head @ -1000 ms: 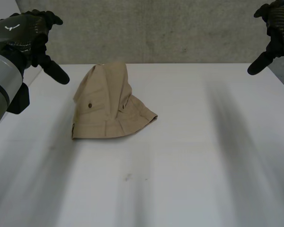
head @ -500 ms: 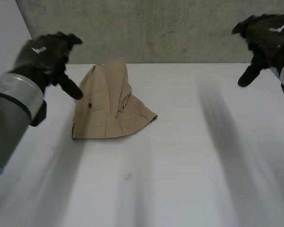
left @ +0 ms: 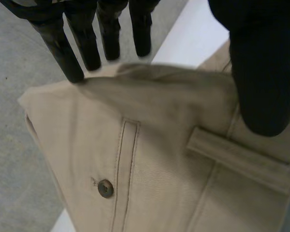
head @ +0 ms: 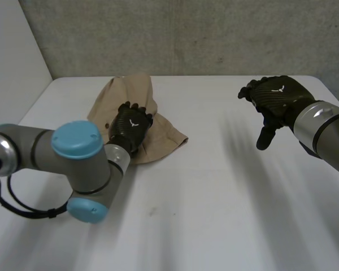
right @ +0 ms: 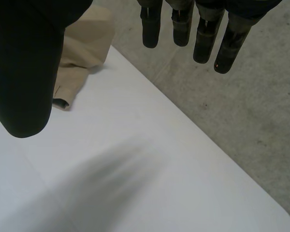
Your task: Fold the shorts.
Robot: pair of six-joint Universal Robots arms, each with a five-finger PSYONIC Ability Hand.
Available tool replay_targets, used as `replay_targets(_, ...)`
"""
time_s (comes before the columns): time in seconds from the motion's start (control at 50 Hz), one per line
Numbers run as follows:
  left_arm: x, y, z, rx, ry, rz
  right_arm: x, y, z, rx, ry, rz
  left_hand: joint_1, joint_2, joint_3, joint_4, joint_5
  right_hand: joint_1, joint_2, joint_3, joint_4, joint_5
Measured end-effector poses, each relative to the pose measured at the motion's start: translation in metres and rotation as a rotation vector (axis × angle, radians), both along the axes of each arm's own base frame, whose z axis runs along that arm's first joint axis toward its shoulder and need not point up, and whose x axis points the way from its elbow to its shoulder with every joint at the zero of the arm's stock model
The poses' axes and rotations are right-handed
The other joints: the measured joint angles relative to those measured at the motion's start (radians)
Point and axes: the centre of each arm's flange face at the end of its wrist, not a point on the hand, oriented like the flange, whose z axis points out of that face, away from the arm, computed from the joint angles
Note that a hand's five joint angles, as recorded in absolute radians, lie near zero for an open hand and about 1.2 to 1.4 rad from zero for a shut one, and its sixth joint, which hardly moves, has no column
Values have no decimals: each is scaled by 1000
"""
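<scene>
The tan shorts [head: 127, 101] lie bunched in a folded heap at the table's far left. My left hand [head: 130, 125] hovers low over the heap's near half, open, its fingers straight. In the left wrist view the fingertips [left: 73, 71] reach a raised fold of the shorts [left: 150, 159], with the thumb apart over the waistband; a button [left: 105, 188] and a belt loop [left: 237, 157] lie under the palm. My right hand [head: 276, 100] hangs open above the table, well to the right of the shorts. In the right wrist view the shorts [right: 84, 41] lie beyond the thumb [right: 24, 72].
The white table [head: 214, 214] stretches bare in front of and to the right of the shorts. Its far edge [head: 226, 75] meets a grey concrete wall close behind the heap. My left arm's blue-capped elbow [head: 76, 138] sits over the table's near left.
My left arm has swung in from the left edge and brought its hand over the shorts. My right hand has come down and inward from the far right corner.
</scene>
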Motion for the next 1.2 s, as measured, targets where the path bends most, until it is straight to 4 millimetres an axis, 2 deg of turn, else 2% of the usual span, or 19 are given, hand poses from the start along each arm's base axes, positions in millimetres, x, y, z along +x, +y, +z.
replay_targets(0.04,-2,-5,-5,-17,-23,0,0,0,-1,4,2,0,0,0,0,0,0,0,0,0,0,0)
replay_targets(0.08,-4,-13,-12,-37,-48,1,0,-1,-4,10,5,-1,374,363,345,357,337,0,0,0,0,0)
replay_targets(0.12,-6,-16,-13,-45,-52,3,0,-1,-5,12,6,-1,567,571,536,561,533,0,0,0,0,0)
replay_targets(0.18,-8,-19,-9,-57,-24,5,-1,-2,-6,14,8,-4,567,571,536,561,533,0,0,0,0,0)
replay_targets(0.2,-10,-19,-6,-58,-5,5,-1,-3,-6,14,8,-5,735,804,749,815,652,0,0,0,0,0)
replay_targets(0.28,-17,-14,6,-44,82,-3,-2,-5,-5,11,7,-10,735,820,765,829,652,0,0,0,0,0)
replay_targets(0.44,-33,26,33,121,314,-18,-4,-6,-1,-2,3,-16,735,827,794,835,652,0,0,0,0,0)
replay_targets(0.52,-40,66,53,294,462,-37,-4,-6,4,-15,-1,-15,735,828,798,838,652,0,0,0,0,0)
replay_targets(0.56,-41,73,56,318,482,-42,-4,-5,4,-16,-1,-15,735,828,806,838,652,0,0,0,0,0)
replay_targets(0.66,-50,114,76,453,611,-99,-5,-5,7,-23,-4,-16,735,834,816,839,652,0,0,0,0,0)
replay_targets(0.74,-57,125,86,489,693,-138,-5,-4,7,-26,-4,-16,736,836,817,839,652,0,0,0,0,0)
replay_targets(0.84,-75,118,95,452,819,-199,-5,-4,10,-34,-7,-18,736,836,818,838,652,0,0,0,0,0)
replay_targets(0.9,-85,110,93,415,860,-232,-6,-3,11,-38,-8,-24,397,511,497,533,373,0,0,0,0,0)
replay_targets(0.94,-93,102,86,384,870,-261,-7,-3,13,-43,-8,-34,-105,52,41,40,-56,0,0,0,0,0)
replay_targets(0.98,-94,100,83,380,865,-266,-7,-4,13,-44,-8,-38,-105,52,41,40,-56,0,0,0,0,0)
replay_targets(1.0,-95,97,76,375,844,-272,-8,-4,14,-52,-6,-52,-167,-129,-129,-133,-143,0,0,0,0,0)
replay_targets(1.08,-80,88,73,371,806,-242,-11,-3,20,-76,-8,-77,-167,-152,-142,-147,-143,0,0,0,0,0)
replay_targets(1.14,-66,83,81,360,800,-216,-13,-1,25,-94,-11,-87,-167,-153,-142,-147,-143,0,0,0,0,0)
replay_targets(1.2,-34,76,105,318,814,-164,-15,6,37,-129,-22,-94,-167,-153,-142,-147,-143,0,0,0,0,0)
